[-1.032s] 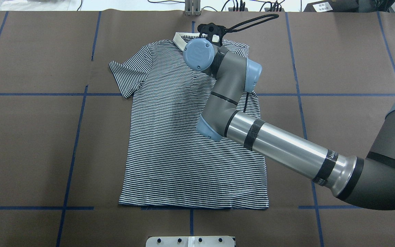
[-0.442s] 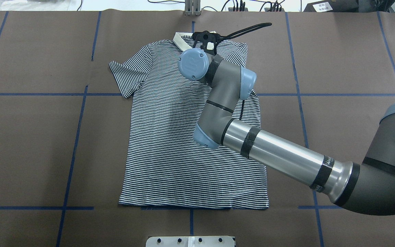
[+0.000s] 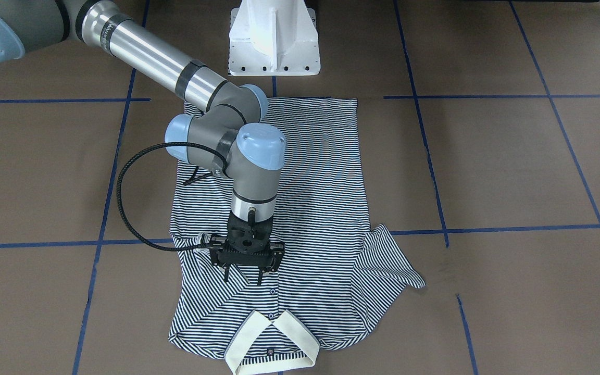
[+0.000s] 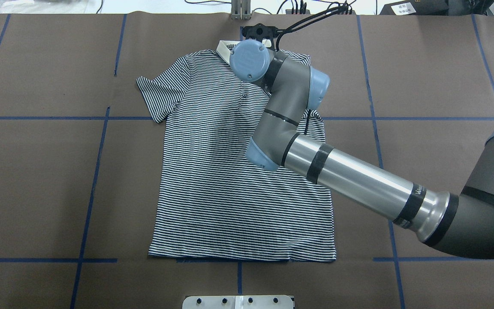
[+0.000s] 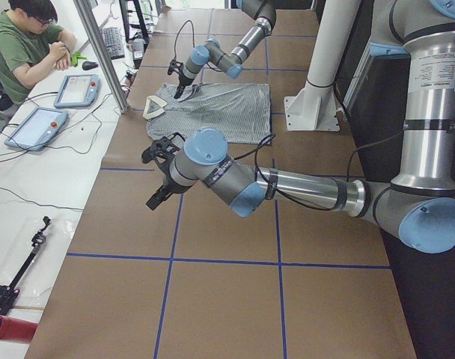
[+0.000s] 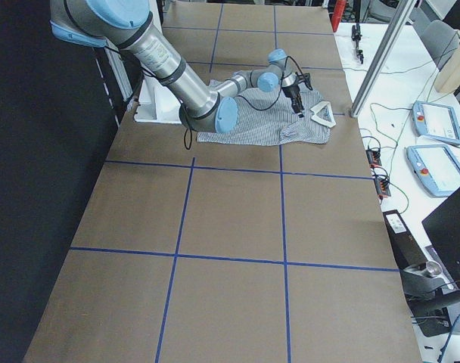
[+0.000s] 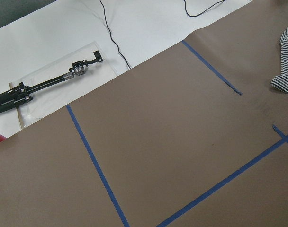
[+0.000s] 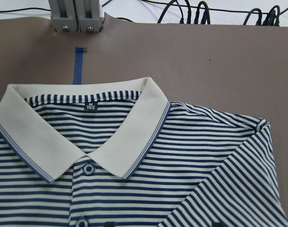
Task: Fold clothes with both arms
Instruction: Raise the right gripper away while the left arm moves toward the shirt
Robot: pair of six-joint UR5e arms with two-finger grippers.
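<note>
The striped polo shirt [image 4: 212, 171] lies flat, front up, on the brown table, its cream collar [image 3: 279, 333] toward the far edge. One sleeve [image 4: 157, 94] is spread out to the side. The other sleeve lies folded in over the chest [image 3: 201, 312]. My right gripper [image 3: 244, 278] hovers just above the chest beside the placket, fingers apart and empty. Its wrist view shows the collar [image 8: 134, 137] and top buttons. My left gripper [image 5: 156, 179] is off to the side over bare table, far from the shirt. I cannot tell whether it is open or shut. Its wrist view catches only the sleeve tip [image 7: 287, 61].
The white pedestal base [image 3: 274, 36] stands at the shirt's hem side. An aluminium post [image 4: 240, 10] and cables line the far edge. Blue tape lines [image 4: 97, 171] cross the table. An operator [image 5: 25, 45] sits beyond the far edge with teach pendants. A black tool [image 7: 49, 80] lies off the table.
My right wrist first drew back a little over the chest, then moved toward the collar and far edge. Its cable loop swung up. The shirt has not moved.
</note>
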